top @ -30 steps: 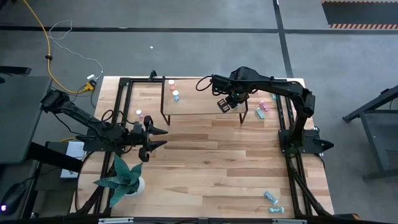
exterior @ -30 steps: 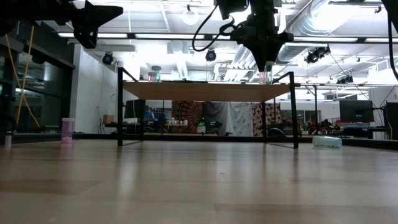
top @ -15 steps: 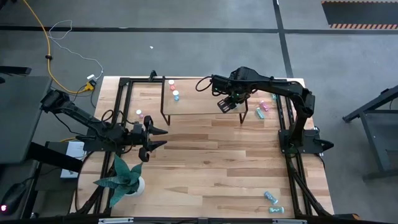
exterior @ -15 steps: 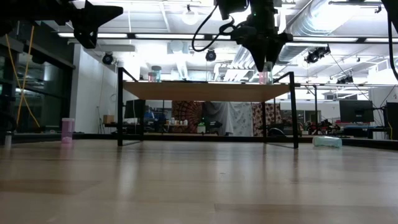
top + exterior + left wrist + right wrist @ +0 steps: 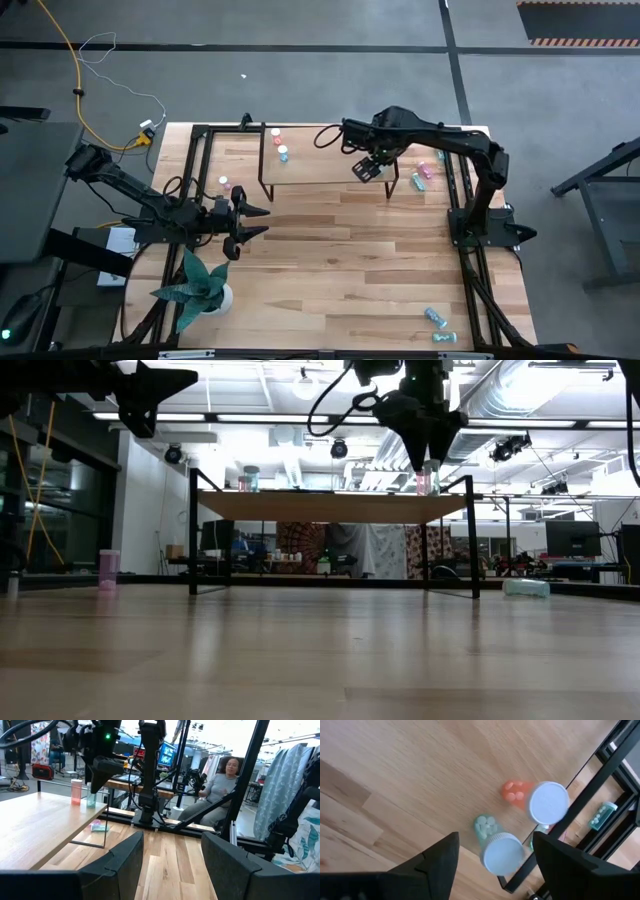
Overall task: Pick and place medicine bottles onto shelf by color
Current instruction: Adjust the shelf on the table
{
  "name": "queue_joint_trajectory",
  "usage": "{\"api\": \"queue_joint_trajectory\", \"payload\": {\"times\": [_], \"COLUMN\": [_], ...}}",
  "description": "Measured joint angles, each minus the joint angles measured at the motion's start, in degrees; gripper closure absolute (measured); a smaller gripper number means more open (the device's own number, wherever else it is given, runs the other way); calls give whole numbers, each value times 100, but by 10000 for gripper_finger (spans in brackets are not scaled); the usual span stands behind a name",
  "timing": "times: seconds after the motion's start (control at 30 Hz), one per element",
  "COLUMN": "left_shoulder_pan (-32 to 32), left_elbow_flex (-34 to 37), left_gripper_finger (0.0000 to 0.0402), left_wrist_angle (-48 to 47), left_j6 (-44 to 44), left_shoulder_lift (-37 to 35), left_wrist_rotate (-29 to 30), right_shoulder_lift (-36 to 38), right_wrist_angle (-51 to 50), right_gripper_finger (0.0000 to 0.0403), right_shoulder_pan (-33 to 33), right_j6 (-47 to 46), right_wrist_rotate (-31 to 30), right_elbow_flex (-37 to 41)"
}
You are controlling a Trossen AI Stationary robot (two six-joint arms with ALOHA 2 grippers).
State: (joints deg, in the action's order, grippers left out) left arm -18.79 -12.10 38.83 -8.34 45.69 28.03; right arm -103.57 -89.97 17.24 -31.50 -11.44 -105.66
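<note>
The medicine bottles look like small, light, hard plastic cylinders with smooth sides and white caps, so my judgement is that they weigh next to nothing, will not crush under a modest pinch, but can slip, tip or roll if nudged; the safest hold seems to be across the body just under the cap, fingers square to the upright axis. Taking the shelf point(image 5: 325, 165) as the landmark: two bottles stand upright at its right end near the corner leg, a teal bottle point(image 5: 492, 842) and a red-orange bottle point(image 5: 540, 800), close to each other but not clearly touching; another pair point(image 5: 279, 143) stands at the shelf's left end. Off the shelf, a few bottles point(image 5: 424, 174) lie on the table just past the shelf's right end, a pink bottle point(image 5: 108, 570) stands on the table off its left end, and two teal ones point(image 5: 436, 322) lie well away from it, near the table's front right corner. The right gripper point(image 5: 495, 852) hovers directly above the shelf's right end with the teal bottle beneath the gap between its fingers; the jaws stand spread wider than the bottle, neither finger appears to press on it, and it holds nothing. The left gripper point(image 5: 250, 222) waits over the table in front of the shelf's left end, its fingers parted and empty, near the potted plant point(image 5: 200, 285).
</note>
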Motion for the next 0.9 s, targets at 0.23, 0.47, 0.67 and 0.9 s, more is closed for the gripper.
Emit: {"api": "queue_joint_trajectory", "payload": {"times": [0.23,0.47,0.67,0.9], "left_shoulder_pan": [-2,-1,0,-2], "left_elbow_flex": [0,0,0,0], "left_gripper_finger": [212,212,212,212], "left_wrist_angle": [-2,-4,-9,-7], "left_j6": [0,0,0,0], "left_shoulder_lift": [0,1,2,2], "left_wrist_rotate": [0,0,2,2], "right_shoulder_lift": [441,1256,2224,3542], "right_wrist_angle": [70,269,852,1890], "right_gripper_finger": [158,158,158,158], "right_shoulder_pan": [-142,-618,-1382,-2027], "right_j6": [196,198,-21,-459], "right_wrist_rotate": [-9,-549,-995,-1096], "right_elbow_flex": [-3,20,788,2389]}}
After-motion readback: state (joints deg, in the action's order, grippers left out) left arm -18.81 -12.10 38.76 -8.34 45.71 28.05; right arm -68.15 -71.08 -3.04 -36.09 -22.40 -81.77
